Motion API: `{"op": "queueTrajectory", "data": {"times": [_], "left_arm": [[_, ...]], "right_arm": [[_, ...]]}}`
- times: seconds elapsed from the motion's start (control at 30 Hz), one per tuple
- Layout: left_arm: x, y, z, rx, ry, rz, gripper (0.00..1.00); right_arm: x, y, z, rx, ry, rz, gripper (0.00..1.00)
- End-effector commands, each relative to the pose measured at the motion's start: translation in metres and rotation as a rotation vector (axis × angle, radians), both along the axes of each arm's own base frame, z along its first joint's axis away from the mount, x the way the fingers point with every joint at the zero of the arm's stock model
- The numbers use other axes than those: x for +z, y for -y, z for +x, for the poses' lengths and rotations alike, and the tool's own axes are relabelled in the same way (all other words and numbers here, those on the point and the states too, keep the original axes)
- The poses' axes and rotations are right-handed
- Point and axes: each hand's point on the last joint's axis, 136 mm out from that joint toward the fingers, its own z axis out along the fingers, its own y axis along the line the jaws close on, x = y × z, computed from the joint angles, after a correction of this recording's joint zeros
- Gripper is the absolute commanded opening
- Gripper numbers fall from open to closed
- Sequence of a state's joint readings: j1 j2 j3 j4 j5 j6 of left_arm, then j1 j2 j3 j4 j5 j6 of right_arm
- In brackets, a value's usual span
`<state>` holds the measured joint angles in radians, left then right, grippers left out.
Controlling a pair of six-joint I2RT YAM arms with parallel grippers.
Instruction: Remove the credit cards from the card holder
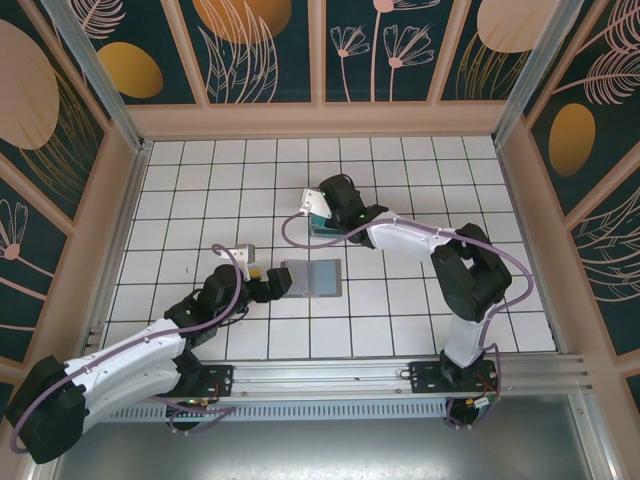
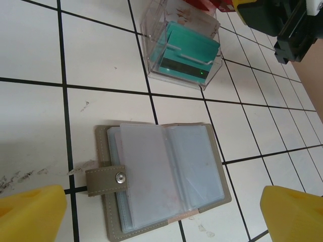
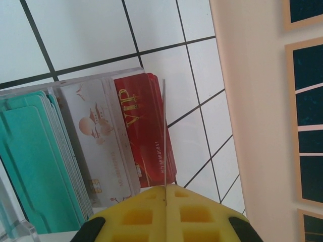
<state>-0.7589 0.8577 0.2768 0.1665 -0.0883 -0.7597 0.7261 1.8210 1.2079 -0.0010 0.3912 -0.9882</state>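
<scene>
The card holder (image 1: pixel 312 277) (image 2: pixel 161 176) lies open and flat on the tiled floor, grey-brown with pale plastic sleeves and a snap strap at its left. My left gripper (image 1: pixel 283 283) (image 2: pixel 161 217) hangs some way up, by its left edge, open, one yellow finger on each side. My right gripper (image 1: pixel 322 215) (image 3: pixel 165 189) is shut on a thin credit card (image 3: pixel 164 136) seen edge-on, held right over the clear box (image 2: pixel 151 60). In the box stand teal cards (image 3: pixel 30 156) (image 2: pixel 189 53), a white card (image 3: pixel 98 141) and a red VIP card (image 3: pixel 144 126).
The clear box (image 1: pixel 318 222) sits about one tile beyond the card holder. A beige wooden wall (image 3: pixel 252 101) runs along the back, a few tiles beyond the right gripper. White tiles surround both objects.
</scene>
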Motion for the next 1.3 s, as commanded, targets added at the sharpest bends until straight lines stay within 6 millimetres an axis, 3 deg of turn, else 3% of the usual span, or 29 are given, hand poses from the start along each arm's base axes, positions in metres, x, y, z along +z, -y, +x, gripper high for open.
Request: {"op": "queueTrajectory", "data": {"times": [0.0, 0.37, 0.43, 0.47, 0.5, 0.63, 0.67, 0.83, 0.97, 1.1, 1.27], "left_arm": [[-0.007, -0.006, -0.002, 0.003, 0.002, 0.033, 0.98], [-0.008, -0.006, -0.002, 0.001, 0.001, 0.036, 0.99], [-0.008, -0.005, -0.002, 0.0, 0.001, 0.036, 0.99], [-0.008, -0.005, -0.002, -0.001, 0.001, 0.036, 0.99], [-0.008, -0.005, -0.002, 0.0, 0.001, 0.037, 0.98], [-0.008, -0.006, -0.002, 0.0, 0.001, 0.036, 0.98], [-0.008, -0.005, -0.002, 0.0, 0.002, 0.038, 0.99], [-0.008, -0.006, -0.002, 0.002, 0.003, 0.039, 0.99], [-0.008, -0.005, -0.002, 0.0, 0.003, 0.039, 0.98], [-0.008, -0.006, -0.002, 0.003, -0.001, 0.04, 0.99], [-0.011, -0.003, -0.002, -0.004, -0.011, 0.04, 0.99]], "right_arm": [[-0.012, -0.002, 0.001, 0.0, -0.035, -0.002, 0.0], [-0.01, -0.002, 0.01, -0.03, -0.023, 0.008, 0.0], [-0.01, 0.0, 0.014, -0.046, -0.013, 0.009, 0.07], [-0.009, 0.001, 0.015, -0.053, -0.011, 0.013, 0.18], [-0.008, 0.001, 0.018, -0.06, -0.007, 0.021, 0.22], [0.0, 0.007, 0.034, -0.126, 0.025, 0.047, 0.24], [0.003, 0.009, 0.039, -0.141, 0.031, 0.054, 0.29], [0.009, 0.018, 0.054, -0.203, 0.069, 0.083, 0.3], [0.015, 0.017, 0.054, -0.215, 0.069, 0.119, 0.3], [0.037, 0.018, 0.052, -0.278, 0.069, 0.246, 0.3], [0.064, 0.016, 0.028, -0.368, -0.029, 0.496, 0.3]]}}
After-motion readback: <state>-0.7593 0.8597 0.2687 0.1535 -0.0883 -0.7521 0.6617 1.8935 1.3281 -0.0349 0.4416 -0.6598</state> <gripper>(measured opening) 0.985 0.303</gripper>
